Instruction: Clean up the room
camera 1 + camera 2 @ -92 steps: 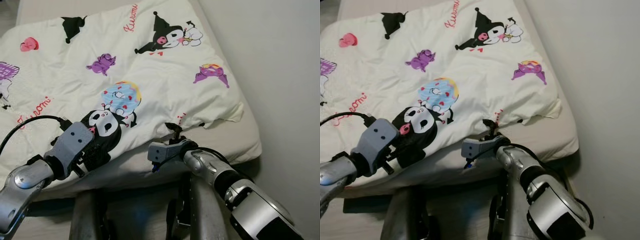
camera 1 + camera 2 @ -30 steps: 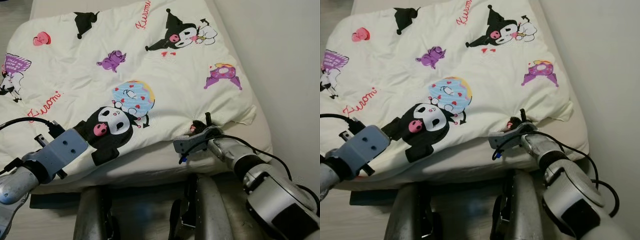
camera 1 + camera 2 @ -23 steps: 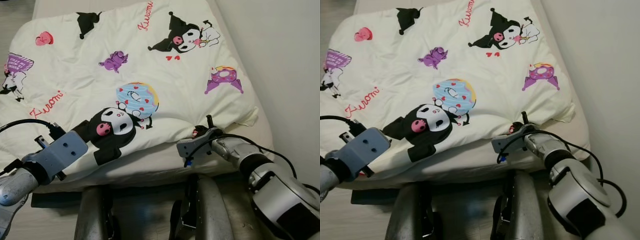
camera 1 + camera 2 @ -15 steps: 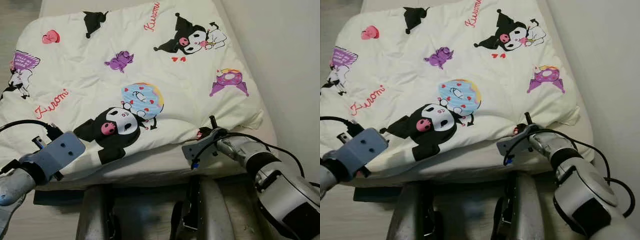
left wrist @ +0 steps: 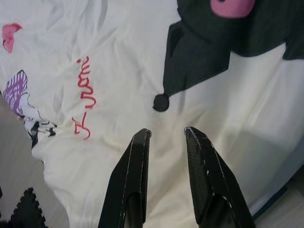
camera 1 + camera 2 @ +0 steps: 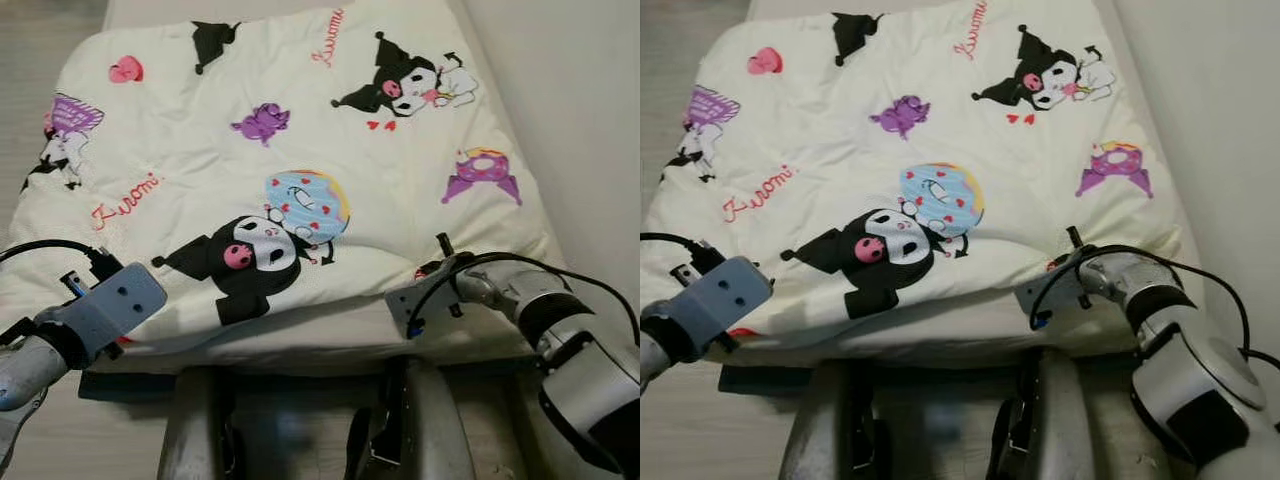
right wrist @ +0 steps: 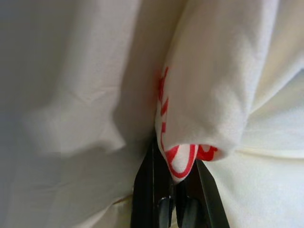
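Note:
A cream quilt (image 6: 300,150) printed with black cartoon figures, a doughnut and red lettering lies spread over the bed (image 6: 330,342). At its near right edge, my right gripper (image 6: 440,258) is shut on a fold of the quilt. The right wrist view shows that fold, with its red print (image 7: 178,161), pinched between the two fingers. My left gripper (image 5: 167,132) is open just above the quilt's near left part, close to a black print (image 5: 209,52), with nothing between its fingers. Its grey wrist block (image 6: 112,300) sits at the bed's near left corner.
A pale wall (image 6: 590,120) runs close along the bed's right side. Bare floor (image 6: 40,60) lies to the left. A dark mat (image 6: 110,358) pokes out under the near left corner. My own legs (image 6: 200,430) stand against the bed's near edge.
The camera has shifted, so the bed sits further right and lower. The right gripper stays shut on the quilt's edge. The left gripper has drawn back off the black figure.

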Tool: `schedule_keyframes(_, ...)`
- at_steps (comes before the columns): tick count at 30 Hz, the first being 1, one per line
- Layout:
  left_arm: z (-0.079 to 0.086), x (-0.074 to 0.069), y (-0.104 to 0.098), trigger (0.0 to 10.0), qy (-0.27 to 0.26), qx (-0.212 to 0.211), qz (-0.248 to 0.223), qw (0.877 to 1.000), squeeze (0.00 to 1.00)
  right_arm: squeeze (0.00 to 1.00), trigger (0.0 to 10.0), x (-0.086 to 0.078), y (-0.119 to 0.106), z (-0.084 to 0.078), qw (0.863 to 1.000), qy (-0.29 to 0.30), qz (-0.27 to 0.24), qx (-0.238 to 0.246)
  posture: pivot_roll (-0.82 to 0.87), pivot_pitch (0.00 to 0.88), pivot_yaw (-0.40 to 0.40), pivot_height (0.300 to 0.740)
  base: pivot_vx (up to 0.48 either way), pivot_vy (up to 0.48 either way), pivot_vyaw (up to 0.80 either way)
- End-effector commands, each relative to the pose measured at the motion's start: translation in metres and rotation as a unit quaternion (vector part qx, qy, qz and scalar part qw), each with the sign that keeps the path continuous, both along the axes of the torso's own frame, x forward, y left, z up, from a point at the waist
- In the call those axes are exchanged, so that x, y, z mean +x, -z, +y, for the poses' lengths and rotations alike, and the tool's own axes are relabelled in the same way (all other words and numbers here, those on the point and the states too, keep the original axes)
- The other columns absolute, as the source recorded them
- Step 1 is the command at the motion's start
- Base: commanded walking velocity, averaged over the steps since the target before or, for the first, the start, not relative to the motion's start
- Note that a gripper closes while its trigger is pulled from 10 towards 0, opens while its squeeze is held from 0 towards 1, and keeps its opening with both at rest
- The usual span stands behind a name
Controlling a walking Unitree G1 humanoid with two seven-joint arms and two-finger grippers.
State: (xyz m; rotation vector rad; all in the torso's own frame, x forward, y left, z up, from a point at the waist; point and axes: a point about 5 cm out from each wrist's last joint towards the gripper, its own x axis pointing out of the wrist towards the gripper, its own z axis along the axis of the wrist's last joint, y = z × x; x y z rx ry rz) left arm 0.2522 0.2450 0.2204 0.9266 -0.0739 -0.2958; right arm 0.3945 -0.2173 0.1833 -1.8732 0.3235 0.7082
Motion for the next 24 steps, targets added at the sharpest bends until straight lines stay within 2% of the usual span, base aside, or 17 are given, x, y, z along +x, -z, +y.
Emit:
schedule_keyframes(1, 0.001, -0.002, 0.003, 10.0, 0.0, 0.006, 0.007, 1.0, 0.0, 0.0, 0.0, -0.03, 0.046, -0.037, 0.987, 0.058, 0.141, -0.044, 0.08, 0.516, -0.051, 0.564, 0.0, 0.0, 0.0)
schedule_keyframes(11, 0.0, -0.002, 0.003, 10.0, 0.007, 0.002, 0.004, 1.0, 0.0, 0.0, 0.0, -0.039, 0.045, -0.05, 0.977, 0.074, 0.199, -0.033, 0.08, 0.507, -0.054, 0.564, 0.0, 0.0, 0.0)
schedule_keyframes(12, 0.0, -0.002, 0.003, 10.0, 0.01, 0.001, 0.005, 1.0, 0.0, 0.0, 0.0, -0.042, 0.046, -0.053, 0.973, 0.08, 0.214, -0.03, 0.08, 0.506, -0.05, 0.564, 0.0, 0.0, 0.0)
schedule_keyframes(13, -0.002, -0.001, 0.004, 10.0, 0.014, 0.001, 0.006, 1.0, 0.0, 0.0, 0.0, -0.05, 0.051, -0.06, 0.964, 0.091, 0.25, -0.025, 0.08, 0.506, -0.047, 0.564, 0.0, 0.0, 0.0)
schedule_keyframes(17, -0.003, -0.001, 0.004, 10.0, 0.018, 0.001, 0.007, 1.0, 0.0, 0.0, 0.0, -0.055, 0.055, -0.063, 0.957, 0.099, 0.272, -0.024, 0.08, 0.504, -0.044, 0.564, 0.0, 0.0, 0.0)
schedule_keyframes(19, -0.005, -0.001, 0.004, 10.0, 0.022, 0.0, 0.008, 1.0, 0.0, 0.0, 0.0, -0.062, 0.059, -0.068, 0.946, 0.11, 0.305, -0.025, 0.08, 0.502, -0.04, 0.564, 0.0, 0.0, 0.0)
schedule_keyframes(20, -0.005, -0.001, 0.004, 10.0, 0.022, 0.0, 0.008, 1.0, 0.0, 0.0, 0.0, -0.062, 0.059, -0.068, 0.946, 0.11, 0.305, -0.025, 0.08, 0.502, -0.04, 0.564, 0.0, 0.0, 0.0)
schedule_keyframes(24, -0.006, 0.0, 0.003, 10.0, 0.027, 0.001, 0.008, 1.0, 0.0, 0.0, 0.0, -0.069, 0.062, -0.073, 0.929, 0.123, 0.348, -0.026, 0.08, 0.501, -0.04, 0.564, 0.0, 0.0, 0.0)
